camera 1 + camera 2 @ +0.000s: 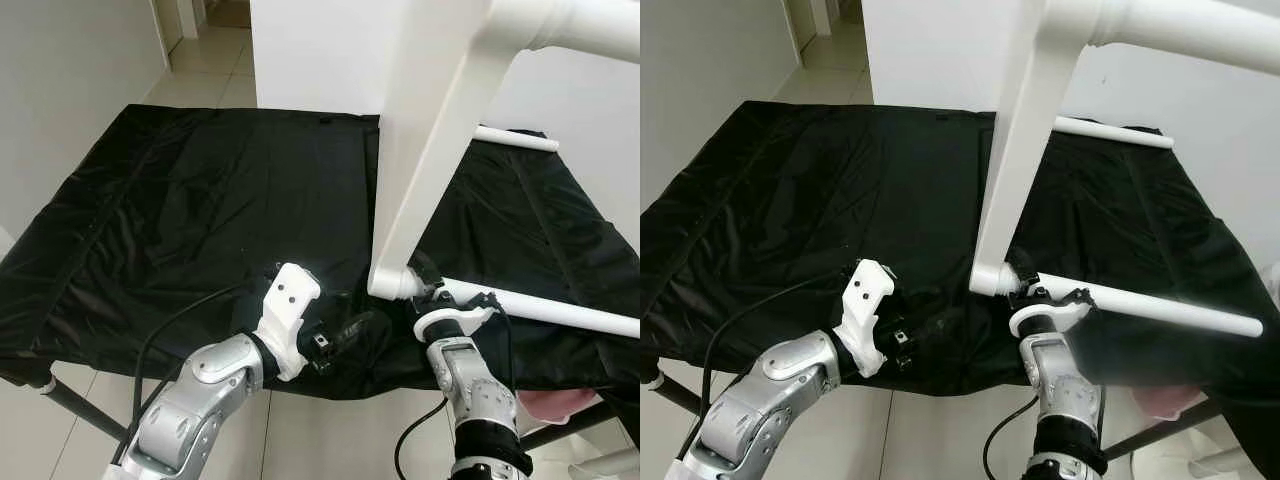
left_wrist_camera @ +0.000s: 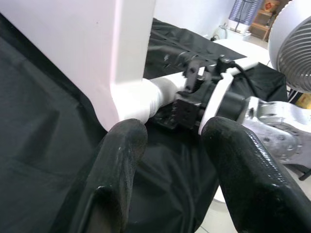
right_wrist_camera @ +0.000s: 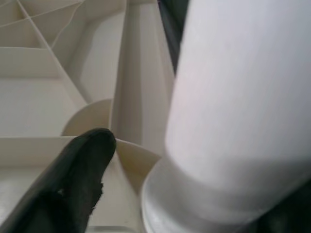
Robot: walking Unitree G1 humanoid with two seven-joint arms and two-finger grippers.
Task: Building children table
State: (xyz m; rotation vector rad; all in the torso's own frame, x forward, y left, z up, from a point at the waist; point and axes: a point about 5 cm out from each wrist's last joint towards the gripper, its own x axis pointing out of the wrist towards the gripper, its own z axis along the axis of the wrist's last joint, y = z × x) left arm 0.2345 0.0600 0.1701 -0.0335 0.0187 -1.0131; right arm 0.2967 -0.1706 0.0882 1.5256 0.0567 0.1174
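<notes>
right tool [image 1: 428, 283] around table leg [image 1: 545, 307]

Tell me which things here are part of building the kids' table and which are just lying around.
Part of the job:
white tabletop
attached leg
right gripper at the leg's socket
left gripper, open nearby

Just lying about:
black sheet
fan

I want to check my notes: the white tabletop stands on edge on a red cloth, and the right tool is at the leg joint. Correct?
Not quite: the cloth is black, as the left eye view shows. The white tabletop does stand on edge, and the right tool is at the leg joint.
</notes>
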